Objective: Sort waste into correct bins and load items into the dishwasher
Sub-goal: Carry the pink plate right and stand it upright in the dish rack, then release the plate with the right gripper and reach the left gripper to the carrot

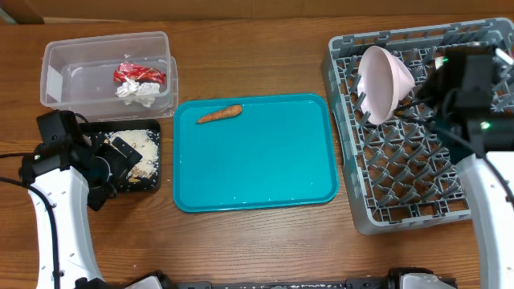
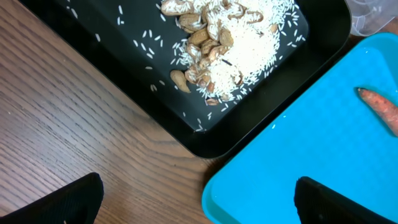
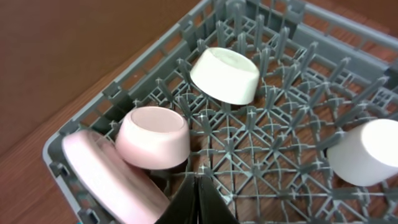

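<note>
My left gripper (image 2: 199,205) is open and empty, over the black tray (image 2: 124,93). It hovers at the black tray's near edge in the overhead view (image 1: 120,156). Rice and seed scraps (image 2: 230,37) lie in the black tray. An orange carrot-like stick (image 1: 219,114) lies on the teal tray. The clear tub (image 1: 60,76) holds a red wrapper (image 1: 138,74) and white tissue (image 1: 138,91). My right gripper (image 3: 198,193) is shut and empty over the grey rack (image 3: 112,93). The rack holds a pale plate (image 3: 106,180), a pinkish bowl (image 3: 152,137), a small white bowl (image 3: 225,74) and a white cup (image 3: 367,152). Chopsticks are out of view.
The teal tray (image 1: 257,160) lies in the middle of the wooden table (image 1: 265,241), between the black tray (image 1: 157,189) and the rack (image 1: 401,209). The clear tub stands directly behind the black tray. The rack's near half shows only pegs.
</note>
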Tool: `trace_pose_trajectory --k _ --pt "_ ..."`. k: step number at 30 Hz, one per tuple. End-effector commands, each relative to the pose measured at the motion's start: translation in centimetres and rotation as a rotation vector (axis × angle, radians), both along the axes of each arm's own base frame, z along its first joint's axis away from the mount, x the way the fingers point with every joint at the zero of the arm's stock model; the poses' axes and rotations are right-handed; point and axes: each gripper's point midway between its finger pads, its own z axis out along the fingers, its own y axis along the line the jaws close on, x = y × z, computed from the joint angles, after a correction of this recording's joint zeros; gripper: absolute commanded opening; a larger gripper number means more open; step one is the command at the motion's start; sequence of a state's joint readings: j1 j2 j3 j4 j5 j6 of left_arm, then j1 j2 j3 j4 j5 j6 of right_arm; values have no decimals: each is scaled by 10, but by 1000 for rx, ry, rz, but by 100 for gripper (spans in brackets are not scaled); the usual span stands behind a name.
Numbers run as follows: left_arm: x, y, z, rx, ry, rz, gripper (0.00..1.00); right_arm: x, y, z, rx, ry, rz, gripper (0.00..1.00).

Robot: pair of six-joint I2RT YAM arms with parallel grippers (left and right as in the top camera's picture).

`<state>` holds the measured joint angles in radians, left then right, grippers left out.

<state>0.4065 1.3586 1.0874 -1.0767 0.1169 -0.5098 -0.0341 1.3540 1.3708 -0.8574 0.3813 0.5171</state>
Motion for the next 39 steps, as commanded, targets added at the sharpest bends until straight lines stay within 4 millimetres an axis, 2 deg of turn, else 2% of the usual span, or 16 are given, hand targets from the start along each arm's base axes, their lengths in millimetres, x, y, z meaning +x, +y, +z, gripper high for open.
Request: trace_pose_trajectory --k 1,5,9,12,13,15,18,22,25,27,31,33,36,37,39 --pt "5 2 12 9 -42 4 100 24 16 -16 108 17 188 4" --pt "5 2 12 9 -42 4 100 45 36 -47 198 70 364 4" --pt "5 2 12 9 -42 4 100 53 56 -82 295 147 456 4" --pt "5 2 12 9 -42 4 100 49 91 -87 355 153 704 4" --pt "5 2 12 9 -42 4 100 47 96 -86 353 152 755 4" --pt "5 2 12 10 -43 4 100 47 92 -86 330 157 745 4" --pt "5 2 12 10 -43 4 100 46 74 -89 269 181 674 4" --pt "6 -1 13 -7 -49 -1 100 37 31 -90 190 233 421 4" --pt "12 -10 14 -41 -73 -21 100 20 2 -79 140 246 232 4" --pt "18 -19 16 -59 -97 -54 100 11 0 -65 133 221 205 4" --pt "40 -45 23 -55 -167 -162 100 -3 25 -35 168 151 294 7" --pt "54 -65 27 -45 -214 -241 100 -10 45 -25 170 140 377 16" --pt "74 -97 35 -19 -293 -364 100 -21 72 -21 163 158 455 35" --pt "81 -107 38 2 -323 -419 100 -26 84 -22 162 173 488 39" --pt "94 -130 43 66 -387 -581 100 -32 105 -26 150 209 566 41"
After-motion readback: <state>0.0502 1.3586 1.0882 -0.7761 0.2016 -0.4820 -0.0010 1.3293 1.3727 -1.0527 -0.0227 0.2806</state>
